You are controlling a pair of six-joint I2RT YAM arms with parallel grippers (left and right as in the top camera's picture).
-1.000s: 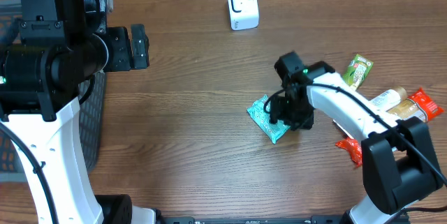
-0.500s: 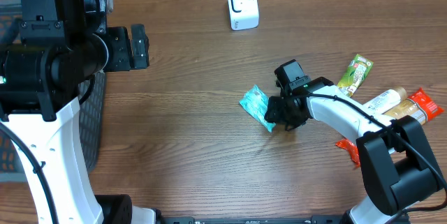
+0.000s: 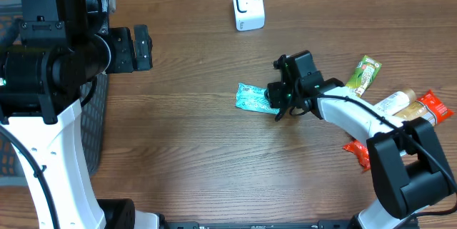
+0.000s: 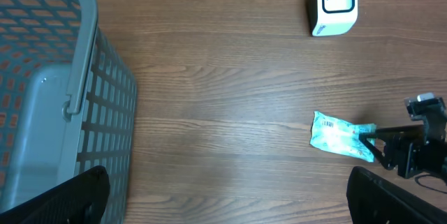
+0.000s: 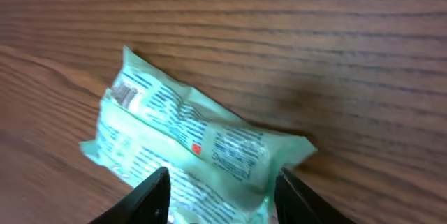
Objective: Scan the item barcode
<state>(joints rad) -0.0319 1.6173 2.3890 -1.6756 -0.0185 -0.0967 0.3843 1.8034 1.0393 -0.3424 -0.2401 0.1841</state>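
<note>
**Soft packet under the right claw, well short of the scanner**

The right claw (image 3: 277, 100) is part open over one end of the blue-green packet (image 3: 251, 96). In the right wrist view the packet (image 5: 188, 144) goes down between the two fingers (image 5: 150, 196), but they do not squeeze it. It looks to be still lying on the table (image 3: 186, 150).

The packet is on the robot's side of the white scanner (image 3: 248, 6) and well apart from it. Its free end sticks out away from the claw, to the scanner's left side.

The left claw (image 4: 227, 175) is wide apart and holds nothing. It hangs far to the left of the scanner, above a grey basket (image 4: 42, 77). More snacks (image 3: 364, 74) lie far to the right of the scanner.

I think the packet is very light and soft. It is thin and crinkly, so it can bend, flop or twist when it is carried. The wrapper looks shiny, so it may slip if the squeeze is weak. A hard squeeze could crush what is inside.

Holding it by the flat end would be a good place, since most of the wrapper can be seen. Small dark stripes (image 4: 326, 122) near the free end look like the barcode, but they are too tiny to be sure. That side should face the scanner's front.
</note>
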